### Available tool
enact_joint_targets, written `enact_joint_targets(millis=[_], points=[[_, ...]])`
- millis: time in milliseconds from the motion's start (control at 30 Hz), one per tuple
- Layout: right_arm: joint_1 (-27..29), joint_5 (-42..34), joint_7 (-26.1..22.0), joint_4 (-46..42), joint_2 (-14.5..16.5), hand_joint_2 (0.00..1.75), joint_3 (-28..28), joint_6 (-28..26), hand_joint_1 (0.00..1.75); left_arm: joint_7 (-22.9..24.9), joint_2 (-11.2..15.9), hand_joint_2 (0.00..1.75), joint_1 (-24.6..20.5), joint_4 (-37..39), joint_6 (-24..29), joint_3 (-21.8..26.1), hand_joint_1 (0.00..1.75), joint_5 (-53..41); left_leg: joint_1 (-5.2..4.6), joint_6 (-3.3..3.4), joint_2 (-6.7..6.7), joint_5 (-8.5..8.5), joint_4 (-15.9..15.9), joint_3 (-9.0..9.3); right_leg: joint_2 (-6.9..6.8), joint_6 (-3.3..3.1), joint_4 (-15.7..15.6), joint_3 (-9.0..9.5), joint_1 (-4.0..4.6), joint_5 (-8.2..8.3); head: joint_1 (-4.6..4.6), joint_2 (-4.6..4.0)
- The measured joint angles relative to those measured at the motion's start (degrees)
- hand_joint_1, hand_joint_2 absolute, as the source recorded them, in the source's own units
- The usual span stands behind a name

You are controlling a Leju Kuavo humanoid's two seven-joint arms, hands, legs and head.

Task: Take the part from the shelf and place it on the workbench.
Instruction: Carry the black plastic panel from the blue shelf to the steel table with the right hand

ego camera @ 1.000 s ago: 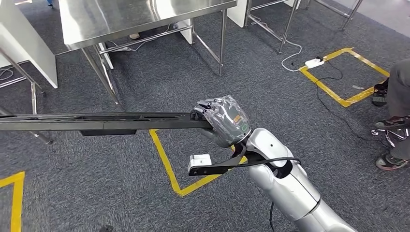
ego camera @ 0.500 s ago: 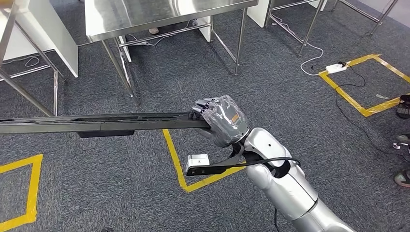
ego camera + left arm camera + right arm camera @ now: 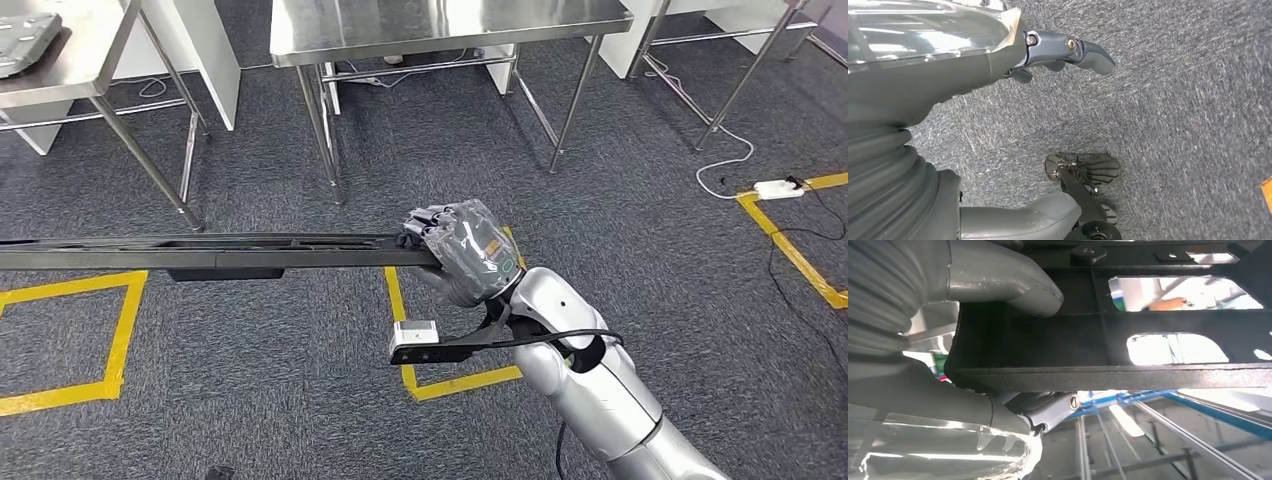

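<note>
The part (image 3: pixel 200 250) is a long, flat black metal frame with cut-outs, held level over the carpet and reaching to the picture's left edge. My right hand (image 3: pixel 462 250), under a clear plastic cover, grips its near end. In the right wrist view the thumb (image 3: pixel 998 280) lies across one face of the frame (image 3: pixel 1148 355) and darker fingers wrap the other. A steel workbench (image 3: pixel 450 20) stands ahead, beyond the part. My left hand (image 3: pixel 923 65) hangs over the carpet, its fingers (image 3: pixel 1088 50) spread and holding nothing.
A second steel table (image 3: pixel 90 45) at the far left carries a grey tray-like object (image 3: pixel 25 35). Table legs (image 3: pixel 320 130) stand on the grey carpet. Yellow floor tape (image 3: pixel 70 340) marks squares left and under my arm. A white power strip (image 3: pixel 775 188) with cables lies at right.
The whole picture has shifted right, so the camera has turned left: the steel tables now stand more centred, and the person's feet at right have left the frame. My right hand still grips the part the same way.
</note>
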Motion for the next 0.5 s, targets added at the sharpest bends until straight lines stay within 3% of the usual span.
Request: enact_joint_targets(millis=[67, 167, 267, 333, 367, 433, 500], points=[[-0.05, 0.16, -0.09, -0.04, 0.07, 1.75, -0.05, 0.17, 1.66, -0.28, 0.09, 1.75, -0.01, -0.02, -0.05, 0.01, 0.00, -0.12, -0.13, -0.63, -0.47, -0.22, 0.57, -0.61, 0.33, -0.70, -2.47, 0.93, 0.07, 0.77, -0.02, 0.00], [-0.14, 0.53, -0.08, -0.07, 0.10, 1.75, -0.06, 0.39, 1.66, -0.62, 0.17, 1.75, -0.04, -0.05, 0.00, 0.01, 0.00, -0.43, 0.10, -1.30, 0.08, -0.63, 1.13, -1.11, 0.24, -1.79, -2.64, 0.95, 0.02, 1.18, -0.08, 0.00], [-0.32, 0.56, -0.08, -0.10, 0.11, 1.75, -0.17, 0.40, 1.66, -0.87, 0.27, 1.75, -0.44, -0.11, 0.12, 0.00, 0.00, -1.05, 0.33, -2.29, 2.86, -4.75, 8.14, -4.34, 0.03, -2.69, -2.82, 1.00, -0.20, 1.26, -0.36, 0.00], [-0.35, 0.54, -0.08, -0.11, 0.02, 1.75, -0.27, 0.42, 1.66, -1.14, 0.31, 1.75, -0.59, -0.17, 0.14, 0.00, 0.00, -1.33, 0.56, -2.67, 3.68, -7.11, 14.08, -7.28, -0.10, -3.05, -2.82, 0.99, -0.10, 0.99, -0.39, 0.00], [-0.35, 0.51, -0.08, -0.09, -0.07, 1.75, -0.28, 0.43, 1.66, -1.35, 0.31, 1.75, -0.56, -0.22, 0.13, 0.00, 0.00, -1.45, 0.62, -2.72, 3.85, -7.38, 15.79, -8.21, -0.18, -3.15, -2.82, 1.02, -0.05, 0.87, -0.40, 0.00], [-0.38, 0.39, -0.08, -0.04, -0.28, 1.75, -0.31, 0.46, 1.66, -1.76, 0.31, 1.75, -0.49, -0.32, 0.13, 0.00, 0.00, -1.67, 0.65, -2.48, 4.04, -5.74, 14.79, -7.87, -0.35, -3.25, -2.81, 1.23, 0.07, 0.75, -0.39, 0.00], [-0.54, 0.22, -0.08, -0.03, -0.42, 1.75, -0.38, 0.46, 1.66, -2.01, 0.36, 1.75, -0.50, -0.43, 0.19, 0.00, 0.00, -1.87, 0.45, -1.71, 4.17, -2.07, 7.83, -4.34, -0.51, -3.21, -2.84, 1.66, 0.20, 0.69, -0.39, 0.00]])
